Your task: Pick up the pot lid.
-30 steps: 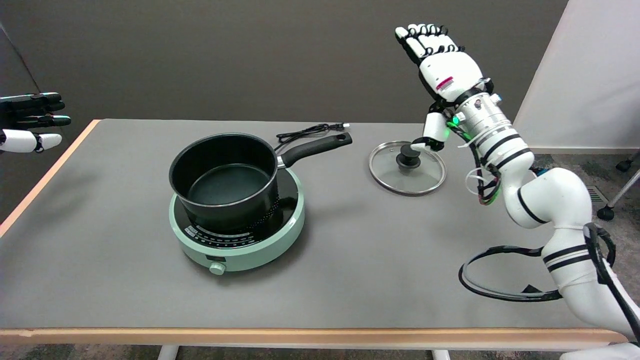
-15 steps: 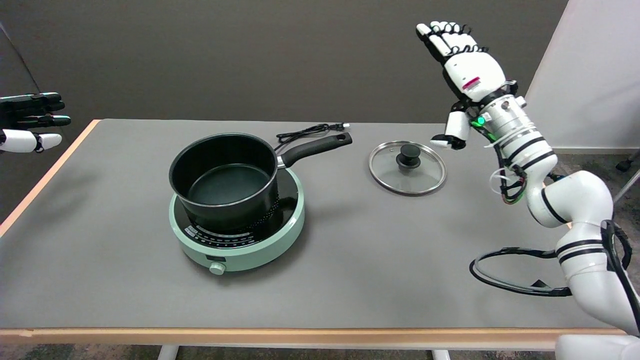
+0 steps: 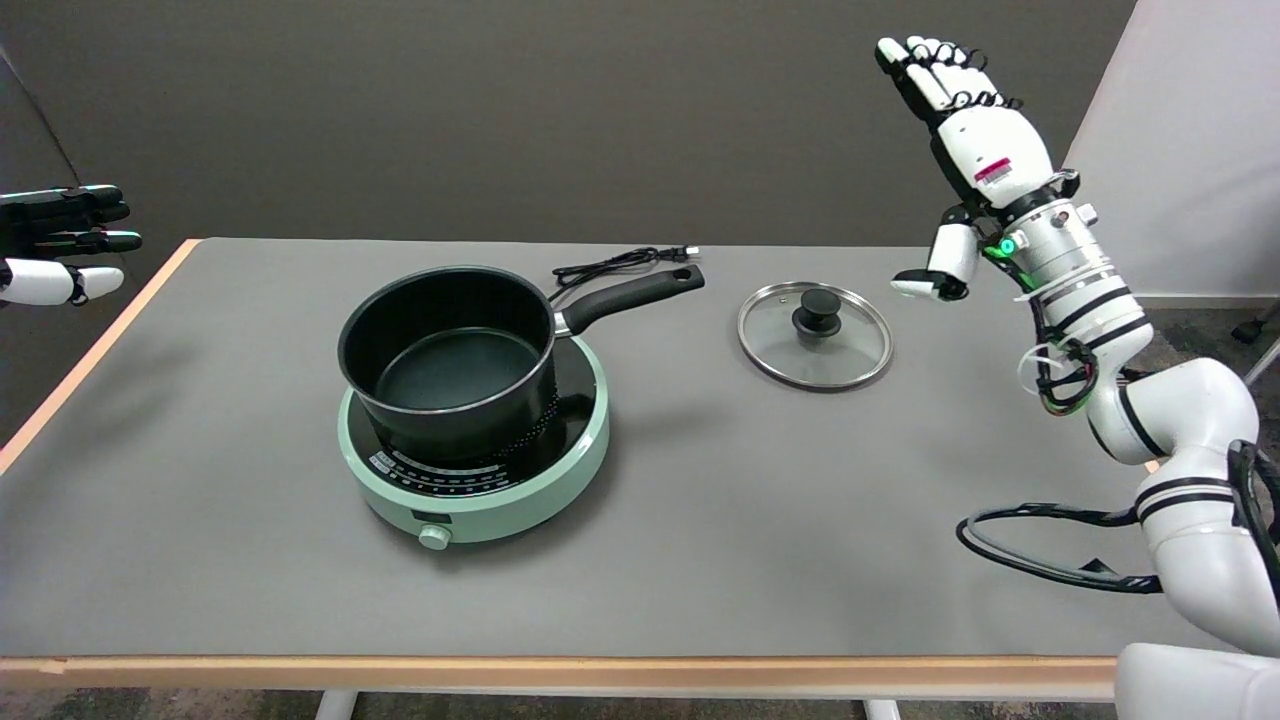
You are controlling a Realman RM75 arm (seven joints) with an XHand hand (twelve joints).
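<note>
A round glass pot lid (image 3: 814,334) with a metal rim and a black knob lies flat on the grey table (image 3: 700,540), right of the pot. My right hand (image 3: 975,150) is raised in the air to the right of the lid, above the table's far right side. Its fingers are stretched upward and its thumb points toward the lid. It holds nothing and does not touch the lid.
A black pot (image 3: 450,355) with a long handle sits on a mint-green induction cooker (image 3: 475,455) at the table's middle left. A black power cord (image 3: 615,263) lies behind the handle. The idle left hand (image 3: 55,245) hangs at the far left.
My right hand has drawn away to the right from over the lid's knob and now stands clear of it. The lid has not moved.
</note>
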